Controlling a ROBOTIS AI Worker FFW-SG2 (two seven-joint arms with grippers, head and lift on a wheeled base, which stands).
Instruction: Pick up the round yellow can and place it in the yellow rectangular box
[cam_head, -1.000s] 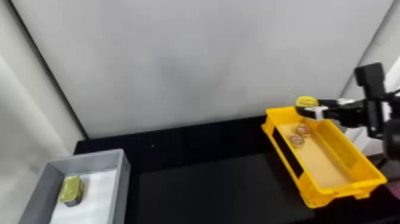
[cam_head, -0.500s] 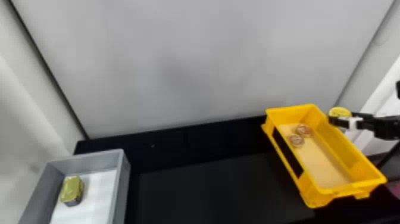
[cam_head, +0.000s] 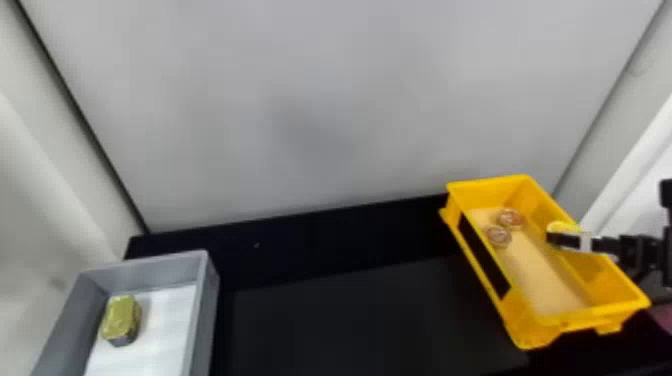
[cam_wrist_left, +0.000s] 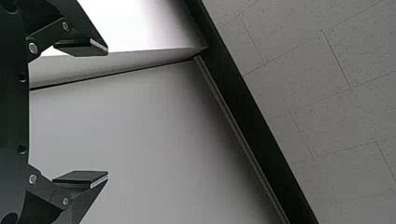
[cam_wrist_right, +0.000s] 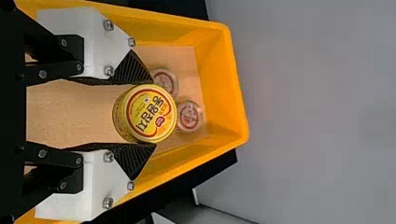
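Back wall (cam_head: 325, 100): pale grey, broad, rising behind my work.
Ceiling (cam_wrist_left: 327, 102): grey panels with thin seams, seen from my left wrist.
Table (cam_head: 370, 315): black, carrying both boxes.
Yellow rectangular box (cam_head: 485, 192): on my right, standing on the table, tan inside.
Grey box (cam_head: 206, 305): on my left, with a white bottom.
Right gripper (cam_head: 559, 235): over the yellow rectangular box, reaching in across its right side, my fingers closed onto the can from two opposite sides.
Left gripper (cam_wrist_left: 108, 113): my fingers spread wide, with a gap between them.
Oblong tin (cam_head: 119, 317): gold-topped, inside the grey box, near its left wall.
Round yellow can (cam_wrist_right: 148, 114): between my right fingertips, printed lid facing my wrist camera; within the box's outline, though its height above the bottom I cannot tell.
Two small round items (cam_head: 510, 218) (cam_head: 498, 235): reddish-centred, side by side near the yellow box's far end.
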